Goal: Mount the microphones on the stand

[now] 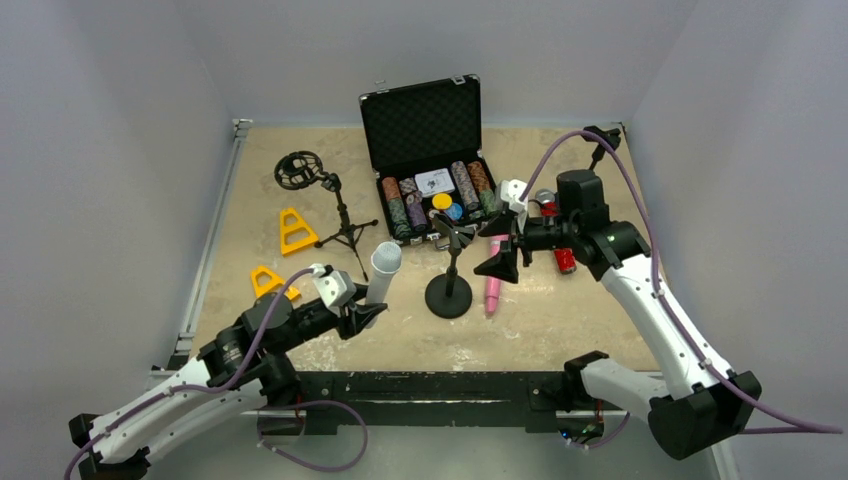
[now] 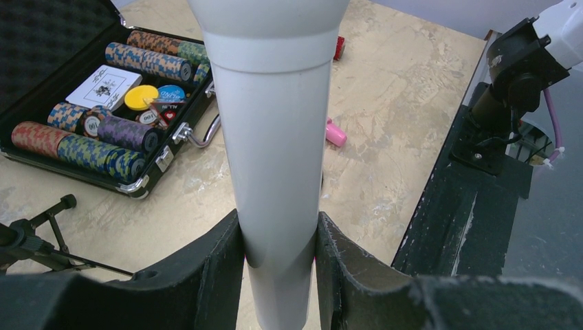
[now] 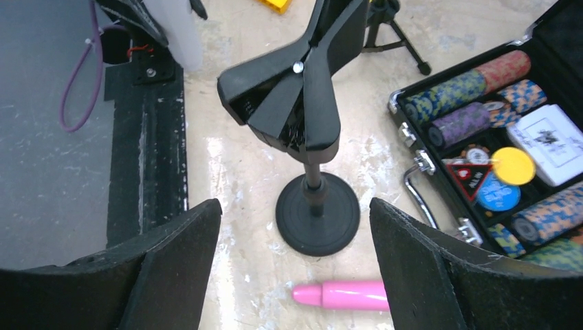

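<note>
- Step in hand: first mic on its way to the stand; none is attached yet.
- Left tool [image 1: 362,314]: clamped on the lower body of the white mic [image 1: 382,275], head up and leaning slightly, clear of the table [image 1: 560,320] and left of the stand [image 1: 449,295].
- Right tool [image 1: 500,262]: fingers wide apart, holding nothing, hanging just right of the stand's clip [image 3: 295,103].
- Clip: empty, its arms spread upward.
- Pink mic [image 1: 493,288]: lying on the table just right of the stand base.
- Red mic [image 1: 565,261]: partly hidden under the right arm.
- Next move, as judged: carry the white mic across to the clip, line up its body with the clip's opening and press it in. The right tool looks placed to steady the stand against tipping.
</note>
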`<state>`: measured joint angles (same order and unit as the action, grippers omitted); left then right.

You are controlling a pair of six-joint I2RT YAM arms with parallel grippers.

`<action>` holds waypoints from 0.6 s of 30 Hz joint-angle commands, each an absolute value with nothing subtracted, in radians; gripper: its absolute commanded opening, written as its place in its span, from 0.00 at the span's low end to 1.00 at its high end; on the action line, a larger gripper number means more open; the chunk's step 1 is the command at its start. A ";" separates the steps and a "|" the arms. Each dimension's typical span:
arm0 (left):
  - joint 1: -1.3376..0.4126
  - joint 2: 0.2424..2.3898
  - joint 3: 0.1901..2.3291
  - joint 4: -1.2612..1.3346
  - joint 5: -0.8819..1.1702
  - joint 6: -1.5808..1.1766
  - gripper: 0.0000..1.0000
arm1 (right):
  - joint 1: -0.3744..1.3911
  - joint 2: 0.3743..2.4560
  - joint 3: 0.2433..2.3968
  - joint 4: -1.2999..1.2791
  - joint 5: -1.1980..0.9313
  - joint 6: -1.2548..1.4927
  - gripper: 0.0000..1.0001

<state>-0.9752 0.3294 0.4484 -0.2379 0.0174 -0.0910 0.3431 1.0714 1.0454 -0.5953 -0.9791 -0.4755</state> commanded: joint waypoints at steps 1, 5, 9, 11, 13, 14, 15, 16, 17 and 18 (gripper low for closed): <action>-0.969 0.309 0.477 -0.237 0.004 -0.097 0.00 | 0.345 1.050 1.208 -0.803 -0.903 -0.611 0.83; -0.969 0.303 0.483 -0.246 0.004 -0.096 0.00 | 0.345 1.062 1.338 -0.912 -0.842 -0.631 0.83; -0.969 0.297 0.509 -0.266 -0.031 -0.108 0.00 | 0.345 1.101 1.479 -0.973 -0.790 -0.569 0.82; -0.969 0.312 0.567 -0.322 -0.039 -0.094 0.00 | 0.346 1.144 1.558 -1.011 -0.787 -0.531 0.82; -0.969 0.336 0.643 -0.400 -0.049 -0.073 0.00 | 0.351 1.208 1.649 -1.069 -0.796 -0.507 0.80; -0.969 0.346 0.679 -0.433 -0.059 -0.062 0.00 | 0.357 1.248 1.691 -1.096 -0.794 -0.501 0.79; -0.969 0.353 0.707 -0.462 -0.064 -0.051 0.00 | 0.367 1.277 1.732 -1.119 -0.785 -0.499 0.79; -0.969 0.357 0.731 -0.485 -0.069 -0.039 0.00 | 0.380 1.300 1.766 -1.136 -0.768 -0.496 0.79; -0.969 0.358 0.748 -0.505 -0.077 -0.030 0.00 | 0.398 1.322 1.794 -1.147 -0.745 -0.493 0.79; -0.969 0.353 0.761 -0.516 -0.087 -0.019 0.00 | 0.416 1.339 1.818 -1.155 -0.718 -0.490 0.79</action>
<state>-0.9752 0.3534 0.6601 -0.4477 -0.0387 -0.0746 0.3660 1.2610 1.7172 -1.0431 -0.7994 -0.5327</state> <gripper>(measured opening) 0.425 0.791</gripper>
